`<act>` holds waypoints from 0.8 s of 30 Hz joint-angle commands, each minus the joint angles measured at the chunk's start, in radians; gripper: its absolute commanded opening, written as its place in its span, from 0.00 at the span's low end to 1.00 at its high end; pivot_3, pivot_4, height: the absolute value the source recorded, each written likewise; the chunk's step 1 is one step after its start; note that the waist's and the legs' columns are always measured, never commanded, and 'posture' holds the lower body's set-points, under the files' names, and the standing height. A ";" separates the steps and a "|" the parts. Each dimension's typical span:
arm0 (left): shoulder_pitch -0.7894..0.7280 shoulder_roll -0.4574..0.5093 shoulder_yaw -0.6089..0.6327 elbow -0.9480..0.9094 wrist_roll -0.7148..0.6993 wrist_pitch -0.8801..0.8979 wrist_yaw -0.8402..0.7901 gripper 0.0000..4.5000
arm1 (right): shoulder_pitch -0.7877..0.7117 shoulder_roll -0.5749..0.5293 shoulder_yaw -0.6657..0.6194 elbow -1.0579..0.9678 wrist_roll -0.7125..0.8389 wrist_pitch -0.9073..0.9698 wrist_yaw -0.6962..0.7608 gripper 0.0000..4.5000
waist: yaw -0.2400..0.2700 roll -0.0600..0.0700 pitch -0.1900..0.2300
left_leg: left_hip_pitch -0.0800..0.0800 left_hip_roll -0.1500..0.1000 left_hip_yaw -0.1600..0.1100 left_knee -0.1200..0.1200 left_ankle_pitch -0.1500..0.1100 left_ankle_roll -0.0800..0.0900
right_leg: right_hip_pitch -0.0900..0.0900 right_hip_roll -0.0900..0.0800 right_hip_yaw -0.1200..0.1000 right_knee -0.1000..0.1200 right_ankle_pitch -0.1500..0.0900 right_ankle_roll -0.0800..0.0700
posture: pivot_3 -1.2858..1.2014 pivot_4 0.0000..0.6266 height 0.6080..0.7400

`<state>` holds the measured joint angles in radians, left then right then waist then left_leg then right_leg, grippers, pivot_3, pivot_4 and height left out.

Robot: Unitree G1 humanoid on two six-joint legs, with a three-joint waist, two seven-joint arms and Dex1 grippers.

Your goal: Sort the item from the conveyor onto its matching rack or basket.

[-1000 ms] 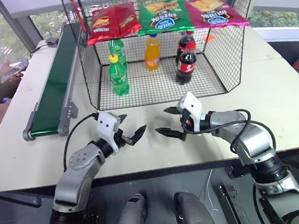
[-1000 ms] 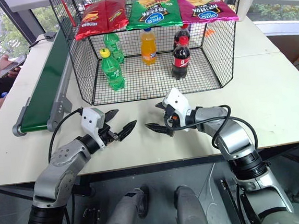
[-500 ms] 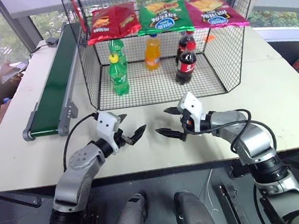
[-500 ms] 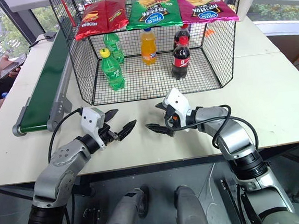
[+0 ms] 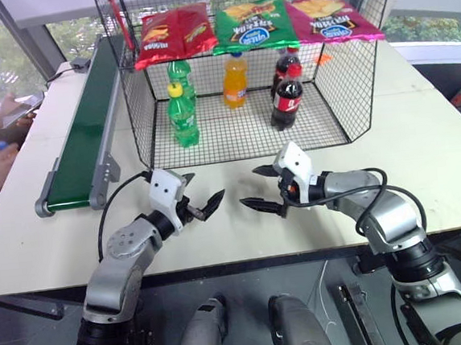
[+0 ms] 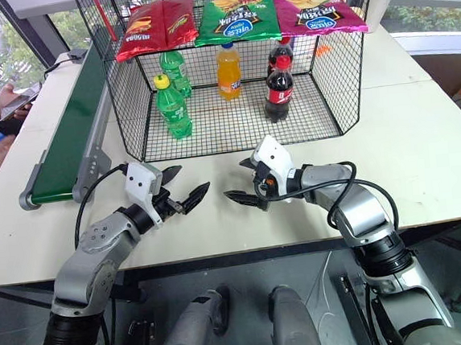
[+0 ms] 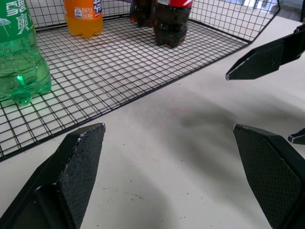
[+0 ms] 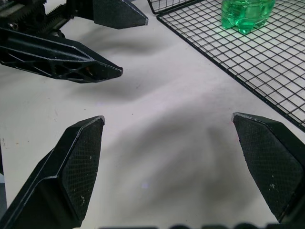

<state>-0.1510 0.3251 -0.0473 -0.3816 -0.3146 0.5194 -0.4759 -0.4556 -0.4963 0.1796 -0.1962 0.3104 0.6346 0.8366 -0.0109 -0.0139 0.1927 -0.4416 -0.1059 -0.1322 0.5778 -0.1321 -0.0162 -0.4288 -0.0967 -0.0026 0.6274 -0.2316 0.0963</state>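
Orange soda bottle [image 5: 235, 80] with its blue cap stands upright at the far middle of the wire cage [image 5: 332, 91], between two green soda bottles [image 5: 183, 116] on the left and two cola bottles [image 5: 286, 96] on the right. Three chip bags [image 5: 252, 23] lie on the cage's top shelf; their writing is unreadable. Both the left gripper [image 5: 201, 202] and the right gripper [image 5: 259, 188] hover wide open and empty over the table [image 5: 422, 148], nearer than the cage, well apart from the bottle. The conveyor [image 5: 83, 145] lies at left.
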 commanded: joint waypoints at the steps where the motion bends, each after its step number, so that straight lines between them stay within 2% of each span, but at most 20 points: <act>1: -0.008 -0.001 -0.005 -0.013 0.002 -0.021 0.000 1.00 | -0.022 -0.007 -0.020 -0.057 0.022 -0.002 0.005 0.99 | 0.000 0.000 0.000 | 0.000 0.000 0.000 0.000 0.000 0.000 | 0.000 0.000 0.000 0.000 0.000 0.000 | 0.52 0.24 0.99; 7: -0.001 0.010 0.014 -0.033 -0.004 -0.012 0.001 1.00 | -0.030 -0.013 -0.024 -0.068 0.036 0.004 0.014 0.99 | 0.000 0.000 0.000 | 0.000 0.000 0.000 0.000 0.000 0.000 | 0.000 0.000 0.000 0.000 0.000 0.000 | 0.52 0.24 0.99; 16: -0.035 0.077 0.224 -0.092 -0.095 0.063 0.048 1.00 | -0.076 -0.015 -0.029 -0.078 0.073 0.008 0.041 0.99 | -0.001 0.000 0.000 | 0.000 0.000 -0.001 0.000 0.000 0.000 | 0.000 0.000 0.000 0.000 0.000 0.000 | 0.52 0.24 0.99; 24: -0.084 0.008 0.401 -0.166 -0.198 0.143 0.246 1.00 | -0.110 0.010 -0.043 -0.061 0.119 0.012 0.048 0.99 | 0.001 0.000 0.000 | 0.000 0.000 -0.001 0.000 0.000 0.000 | 0.000 0.000 -0.001 -0.001 0.000 0.000 | 0.52 0.24 0.99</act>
<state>-0.2255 0.3401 0.3145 -0.4947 -0.4757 0.6456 -0.2634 -0.5310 -0.4964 0.1764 -0.2318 0.3939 0.6497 0.8783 -0.0100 -0.0140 0.1927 -0.4420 -0.1063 -0.1329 0.5776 -0.1321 -0.0162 -0.4289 -0.0967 -0.0033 0.6268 -0.2314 0.0967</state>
